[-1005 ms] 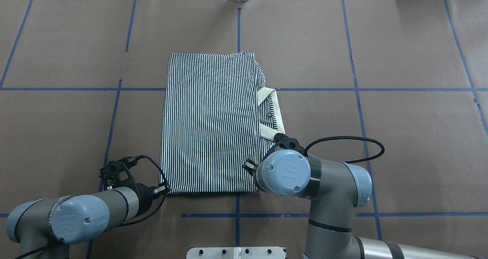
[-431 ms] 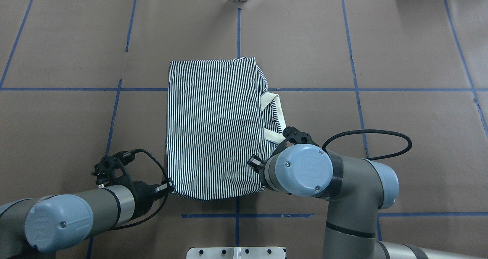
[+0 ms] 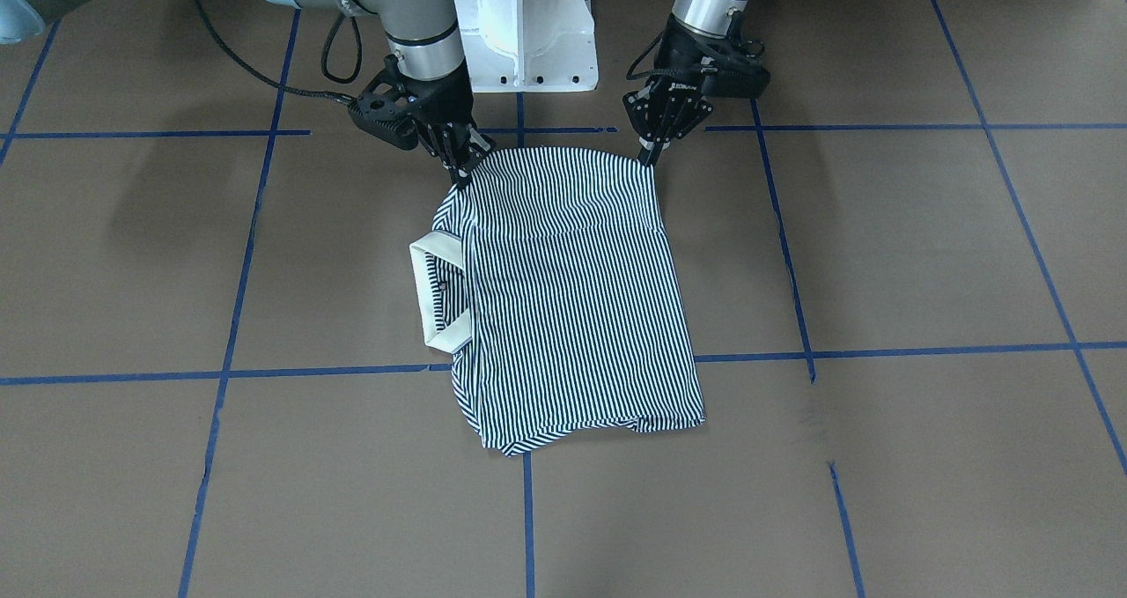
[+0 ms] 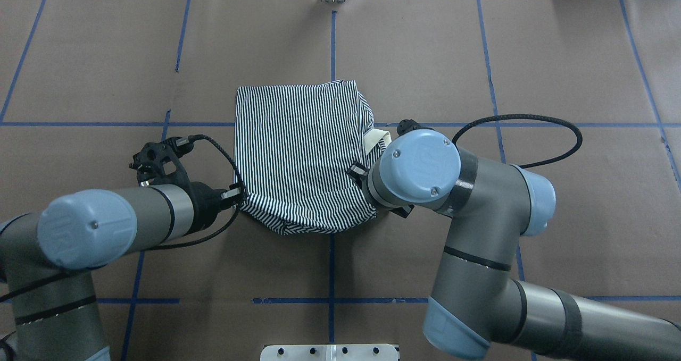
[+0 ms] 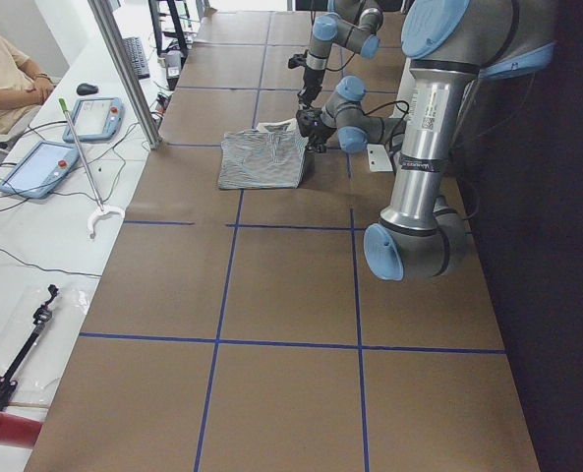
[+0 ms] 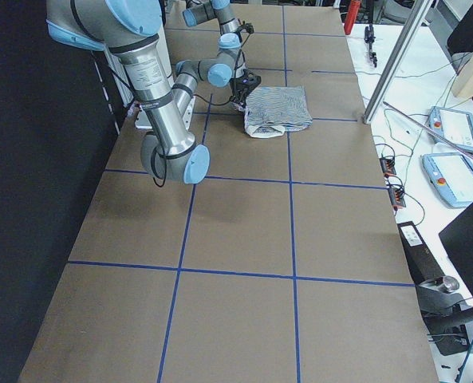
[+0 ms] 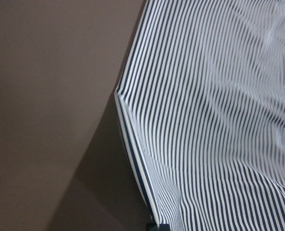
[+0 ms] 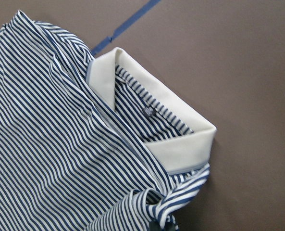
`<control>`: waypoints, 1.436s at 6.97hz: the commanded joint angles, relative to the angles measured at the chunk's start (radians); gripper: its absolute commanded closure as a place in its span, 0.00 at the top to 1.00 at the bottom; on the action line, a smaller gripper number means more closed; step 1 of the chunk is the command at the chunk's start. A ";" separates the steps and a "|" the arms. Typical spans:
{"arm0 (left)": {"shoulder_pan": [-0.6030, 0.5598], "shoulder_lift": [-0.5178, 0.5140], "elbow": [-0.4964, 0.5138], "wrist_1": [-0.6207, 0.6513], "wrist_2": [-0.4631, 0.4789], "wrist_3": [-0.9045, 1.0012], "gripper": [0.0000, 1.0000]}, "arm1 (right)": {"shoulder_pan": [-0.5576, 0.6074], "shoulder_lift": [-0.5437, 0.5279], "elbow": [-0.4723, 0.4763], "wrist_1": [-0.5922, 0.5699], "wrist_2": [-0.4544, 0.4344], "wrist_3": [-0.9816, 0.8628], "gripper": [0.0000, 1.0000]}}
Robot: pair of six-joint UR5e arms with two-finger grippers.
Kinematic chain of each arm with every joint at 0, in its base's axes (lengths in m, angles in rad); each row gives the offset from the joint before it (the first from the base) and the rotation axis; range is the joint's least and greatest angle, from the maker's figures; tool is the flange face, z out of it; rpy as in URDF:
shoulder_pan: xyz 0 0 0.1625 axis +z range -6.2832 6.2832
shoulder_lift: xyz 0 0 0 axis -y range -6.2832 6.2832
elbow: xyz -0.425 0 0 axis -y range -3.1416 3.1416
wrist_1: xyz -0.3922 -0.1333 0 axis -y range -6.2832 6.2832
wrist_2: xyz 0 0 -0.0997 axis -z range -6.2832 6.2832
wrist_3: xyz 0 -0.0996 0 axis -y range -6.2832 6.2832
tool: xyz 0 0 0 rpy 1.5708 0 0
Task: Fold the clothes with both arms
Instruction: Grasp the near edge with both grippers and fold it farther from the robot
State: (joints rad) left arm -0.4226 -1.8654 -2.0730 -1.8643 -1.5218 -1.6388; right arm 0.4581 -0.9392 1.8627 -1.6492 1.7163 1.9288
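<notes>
Polo shirt (image 4: 298,153), folded narrow, is held up off the brown surface (image 4: 558,74) along its near edge. The left arm (image 4: 122,217) has its jaws pinched on the near left corner, and the right arm (image 4: 479,191) has its jaws pinched on the near right corner. Farther out the cloth lies flat, with the cream collar (image 3: 438,294) jutting toward the robot's right.

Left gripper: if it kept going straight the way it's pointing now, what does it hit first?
The striped polo shirt: the left gripper is shut on its near corner, pointing into the cloth. Past that, probably the table, though depth is unclear.
</notes>
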 commanded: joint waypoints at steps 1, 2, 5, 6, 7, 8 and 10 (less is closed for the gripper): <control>-0.105 -0.078 0.144 -0.009 -0.018 0.095 0.00 | 0.105 0.136 -0.226 0.062 0.061 -0.050 0.00; -0.145 -0.131 0.221 -0.010 -0.018 0.140 0.00 | 0.135 0.178 -0.378 0.201 0.071 -0.048 0.00; -0.243 -0.231 0.495 -0.190 -0.018 0.212 0.00 | 0.217 0.273 -0.621 0.322 0.135 -0.083 0.00; -0.254 -0.247 0.564 -0.240 -0.017 0.226 0.00 | 0.221 0.302 -0.689 0.351 0.135 -0.100 0.00; -0.261 -0.256 0.612 -0.280 -0.017 0.231 0.00 | 0.232 0.342 -0.773 0.405 0.135 -0.103 0.00; -0.272 -0.288 0.679 -0.289 -0.014 0.253 0.00 | 0.234 0.359 -0.834 0.460 0.135 -0.105 0.00; -0.294 -0.327 0.770 -0.340 -0.012 0.270 0.29 | 0.267 0.390 -0.899 0.485 0.141 -0.172 0.69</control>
State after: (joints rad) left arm -0.7013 -2.1721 -1.3621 -2.1632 -1.5356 -1.3793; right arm 0.7049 -0.5704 1.0099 -1.1855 1.8537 1.7998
